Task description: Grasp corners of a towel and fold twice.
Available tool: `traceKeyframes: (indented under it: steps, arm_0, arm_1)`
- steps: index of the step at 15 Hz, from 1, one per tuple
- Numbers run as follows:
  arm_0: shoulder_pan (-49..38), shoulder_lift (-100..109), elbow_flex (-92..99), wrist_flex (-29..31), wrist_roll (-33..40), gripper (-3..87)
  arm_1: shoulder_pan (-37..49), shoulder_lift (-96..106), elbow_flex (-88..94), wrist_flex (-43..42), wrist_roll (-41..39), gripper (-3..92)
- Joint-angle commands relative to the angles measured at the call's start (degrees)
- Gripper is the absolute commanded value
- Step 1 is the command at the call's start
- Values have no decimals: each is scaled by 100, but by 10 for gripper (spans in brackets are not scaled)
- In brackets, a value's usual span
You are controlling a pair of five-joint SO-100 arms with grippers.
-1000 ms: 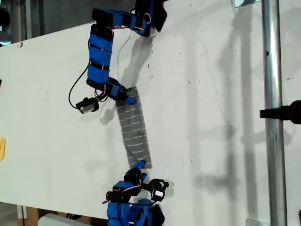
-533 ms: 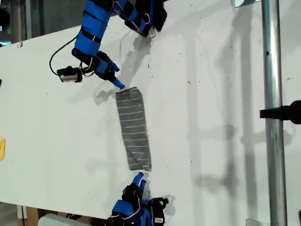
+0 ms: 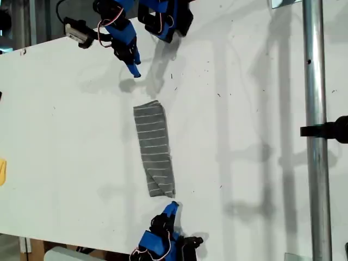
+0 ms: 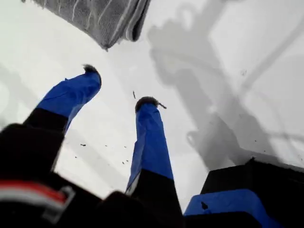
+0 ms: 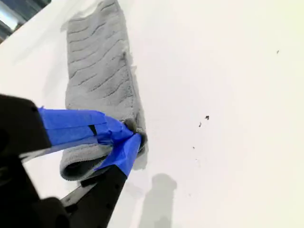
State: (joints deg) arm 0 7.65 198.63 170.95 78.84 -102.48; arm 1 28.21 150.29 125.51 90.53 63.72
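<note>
The white table [image 3: 244,136] fills most of the exterior view, its surface crossed by grey shadows and dotted with small dark specks. An upright metal pole [image 3: 315,109] stands at the exterior view's right and carries a black clamp [image 3: 331,129]; it is well apart from the work and blocks nothing. The towel [image 3: 155,147] lies flat near the middle of the table, folded into a long narrow strip that runs from far to near, with its white stripes across it and its near end looking rolled or doubled over. My first gripper [image 3: 133,68] hangs at the far side of the table, well apart from the towel's far end, with bare table between them. Its wrist view shows the jaws [image 4: 119,86] spread wide with nothing in them, and a corner of the towel [image 4: 104,16] beyond the tips. My second gripper [image 3: 172,206] sits at the near edge, just beside the towel's near end. In its wrist view the tips [image 5: 135,135] meet, closed, in front of the towel [image 5: 97,71]. A small yellow thing [image 3: 2,171] shows at the exterior view's left edge.
</note>
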Motion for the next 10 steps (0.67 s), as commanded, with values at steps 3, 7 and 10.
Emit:
traceKeyframes:
  steps: [3, 7, 10]
  arm_0:
    - [1354, 35, 721, -396, -703, -27]
    - [1230, 35, 747, -413, -712, -27]
    - [1187, 35, 747, -413, -703, -27]
  arm_1:
    - [-79, -729, -26, -501, -571, 471]
    - [475, -2399, 114, -2268, -1872, 498]
    - [624, -4289, 26, -3814, -2276, 502]
